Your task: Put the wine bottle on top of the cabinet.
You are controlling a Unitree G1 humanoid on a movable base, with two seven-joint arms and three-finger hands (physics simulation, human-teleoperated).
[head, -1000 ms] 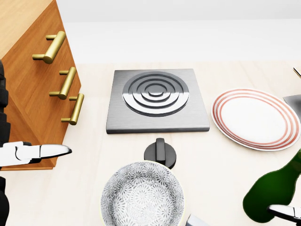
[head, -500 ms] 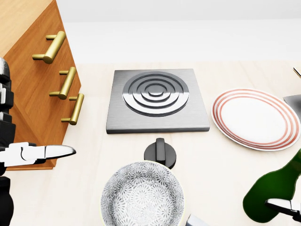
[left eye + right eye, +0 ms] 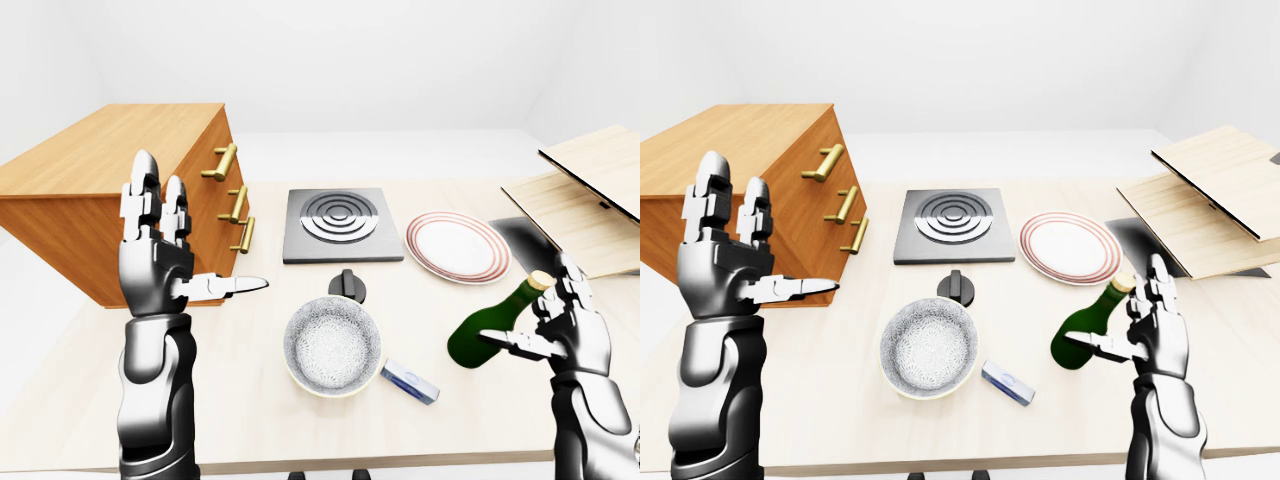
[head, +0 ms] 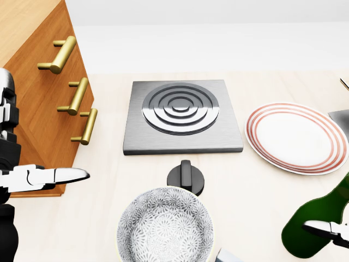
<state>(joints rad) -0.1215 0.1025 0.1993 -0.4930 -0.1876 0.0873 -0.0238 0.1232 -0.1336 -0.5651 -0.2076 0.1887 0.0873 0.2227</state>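
The green wine bottle (image 3: 488, 325) leans tilted on the table at the right, its cork end up. My right hand (image 3: 560, 325) stands open just right of it, thumb (image 4: 323, 228) across the bottle's body and fingers spread, not closed round it. The wooden cabinet (image 3: 110, 195) with brass drawer handles stands at the left of the table. My left hand (image 3: 165, 245) is raised and open beside the cabinet's drawer face, fingers pointing up, thumb pointing right, holding nothing.
A square stove plate (image 3: 342, 225) lies in the middle, a black knob (image 3: 347, 285) below it, a patterned bowl (image 3: 332, 345) lower still, and a small blue box (image 3: 408, 381) by the bowl. A red-rimmed plate (image 3: 457, 246) lies right of the stove. Wooden boards (image 3: 580, 195) are at the far right.
My left hand has drifted slightly right and up near the cabinet. My right thumb has shifted a little on the bottle. The bottle has not moved.
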